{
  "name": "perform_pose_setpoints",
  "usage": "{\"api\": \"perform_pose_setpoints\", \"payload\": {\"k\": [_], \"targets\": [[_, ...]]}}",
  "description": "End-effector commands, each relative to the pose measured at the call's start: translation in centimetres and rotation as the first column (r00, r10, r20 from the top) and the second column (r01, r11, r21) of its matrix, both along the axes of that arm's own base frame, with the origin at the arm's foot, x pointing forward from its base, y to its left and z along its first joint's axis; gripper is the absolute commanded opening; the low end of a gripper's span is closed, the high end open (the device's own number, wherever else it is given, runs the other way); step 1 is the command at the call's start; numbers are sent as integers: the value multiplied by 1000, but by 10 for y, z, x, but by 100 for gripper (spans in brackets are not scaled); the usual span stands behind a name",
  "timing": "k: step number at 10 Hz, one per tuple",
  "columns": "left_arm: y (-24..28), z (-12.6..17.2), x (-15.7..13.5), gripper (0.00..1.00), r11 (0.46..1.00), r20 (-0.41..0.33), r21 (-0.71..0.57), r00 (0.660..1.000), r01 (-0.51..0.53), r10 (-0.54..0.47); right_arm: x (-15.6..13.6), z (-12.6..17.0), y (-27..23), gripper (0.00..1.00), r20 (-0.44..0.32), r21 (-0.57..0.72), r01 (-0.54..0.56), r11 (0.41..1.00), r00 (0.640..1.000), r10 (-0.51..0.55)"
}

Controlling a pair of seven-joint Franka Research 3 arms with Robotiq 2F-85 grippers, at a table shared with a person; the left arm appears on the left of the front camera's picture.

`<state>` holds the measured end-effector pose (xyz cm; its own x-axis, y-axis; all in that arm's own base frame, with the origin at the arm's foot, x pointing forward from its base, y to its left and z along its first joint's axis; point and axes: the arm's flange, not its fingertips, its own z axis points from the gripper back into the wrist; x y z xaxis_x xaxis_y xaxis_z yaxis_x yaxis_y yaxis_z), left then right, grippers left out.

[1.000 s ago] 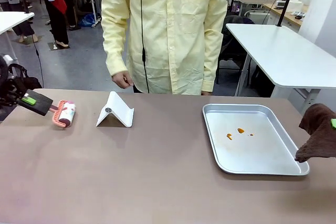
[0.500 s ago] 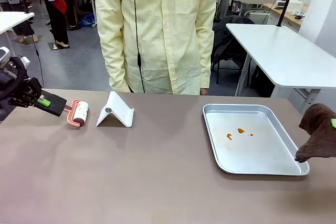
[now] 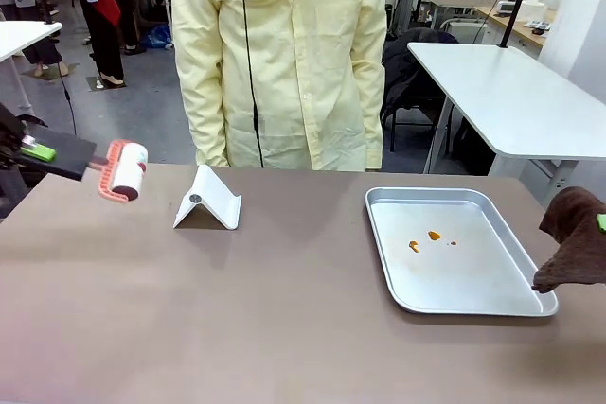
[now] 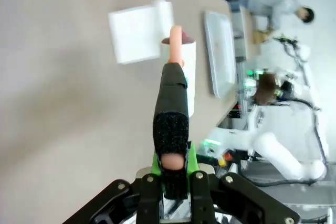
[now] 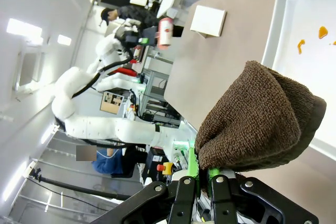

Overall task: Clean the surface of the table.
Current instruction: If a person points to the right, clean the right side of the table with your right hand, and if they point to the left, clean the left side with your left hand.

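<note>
The left hand [image 3: 43, 151], clamped on the roller [image 3: 126, 170], hovered mid-left, bench [image 3: 284, 309] below-right; the right hand [image 5: 205, 174] clamped a cloth [image 3: 573, 238].

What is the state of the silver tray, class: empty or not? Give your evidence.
Not empty. The silver tray holds a few small orange bits near its middle; the rest of its floor is bare.

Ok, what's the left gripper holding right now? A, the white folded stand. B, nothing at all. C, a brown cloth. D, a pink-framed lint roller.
D: the left gripper is shut on the pink handle of the pink-framed lint roller, while the brown cloth is in the right gripper.
</note>
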<state>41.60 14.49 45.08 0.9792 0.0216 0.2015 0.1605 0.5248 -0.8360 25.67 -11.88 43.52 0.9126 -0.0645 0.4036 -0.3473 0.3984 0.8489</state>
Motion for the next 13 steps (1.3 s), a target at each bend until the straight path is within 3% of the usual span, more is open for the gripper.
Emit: {"api": "perform_pose_setpoints", "payload": {"k": [1,3,4,6,7,8,13], "targets": [[3,16,-53,19,996,39,-82,998,45,-42,-3,6,1,0,-19,12,7,1000,1000,-7],[11,32,-122,19,990,94,-127,994,60,-48,-3,6,1,0,-19,12,7,1000,1000,-7],[20,43,-155,19,978,128,-208,992,17,9,-3,6,1,0,-19,12,7,1000,1000,-7],[38,46,-195,19,943,34,-330,997,-48,63,-3,6,1,0,-19,12,7,1000,1000,-7],[44,36,-198,19,936,-21,-341,996,-87,85,-3,6,1,0,-19,12,7,1000,1000,-7],[32,45,-186,19,962,86,-273,996,6,18,-3,6,1,0,-19,12,7,1000,1000,-7],[32,45,-186,19,962,86,-273,996,6,18,-3,6,1,0,-19,12,7,1000,1000,-7]]}}
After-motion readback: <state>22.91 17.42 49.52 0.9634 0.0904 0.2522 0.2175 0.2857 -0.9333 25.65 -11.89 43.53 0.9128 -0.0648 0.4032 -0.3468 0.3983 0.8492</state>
